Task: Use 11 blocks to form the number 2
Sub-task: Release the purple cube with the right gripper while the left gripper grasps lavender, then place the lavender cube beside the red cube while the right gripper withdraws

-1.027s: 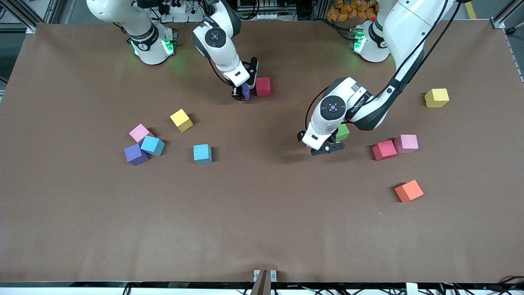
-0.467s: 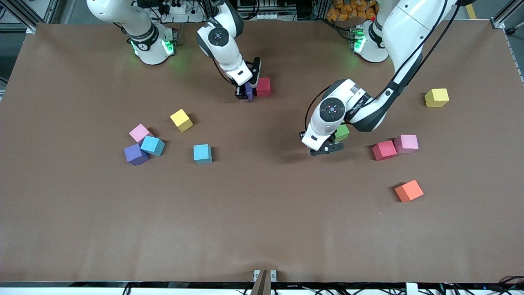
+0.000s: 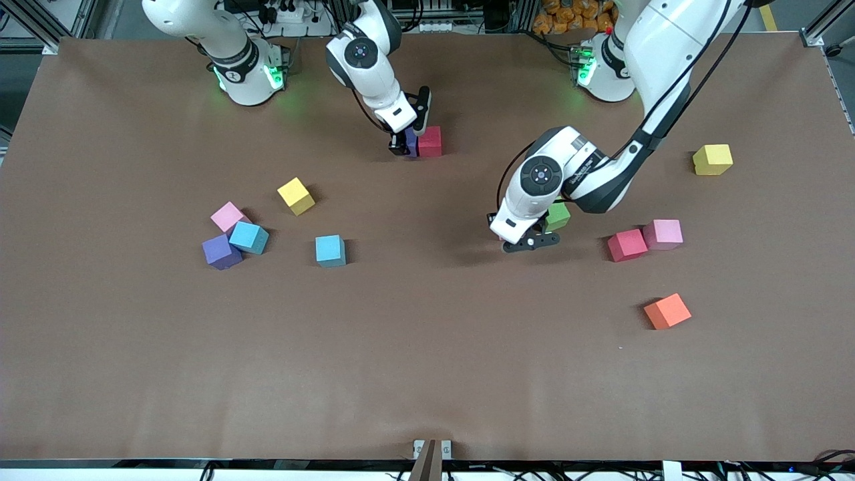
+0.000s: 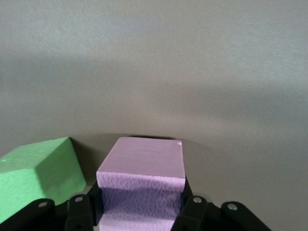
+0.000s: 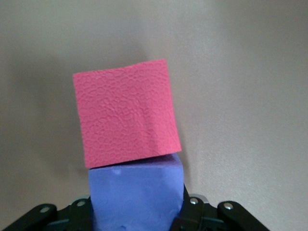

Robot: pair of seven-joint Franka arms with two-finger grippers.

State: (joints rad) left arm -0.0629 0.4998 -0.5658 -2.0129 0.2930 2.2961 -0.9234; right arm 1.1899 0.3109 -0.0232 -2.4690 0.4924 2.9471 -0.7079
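Note:
My right gripper [image 3: 405,145] is shut on a purple block [image 5: 137,195], which touches the side of a red block [image 3: 429,141] on the table near the robots' bases. My left gripper [image 3: 516,238] is low over the middle of the table. Its fingers [image 4: 192,211] squeeze the sides of a pink block [image 4: 143,166]. The arm hides that block in the front view. A green block [image 3: 558,216] sits right beside it. The number 2 does not show in these views.
Toward the right arm's end lie a yellow [image 3: 296,195], a pink [image 3: 228,216], a blue [image 3: 248,237] and a purple block [image 3: 221,251], with another blue block [image 3: 330,250] apart. Toward the left arm's end lie yellow [image 3: 712,159], red [image 3: 627,244], pink [image 3: 662,234] and orange [image 3: 667,310] blocks.
My right gripper has carried the purple block up against the red block. My left gripper's fingers have closed on the pink block.

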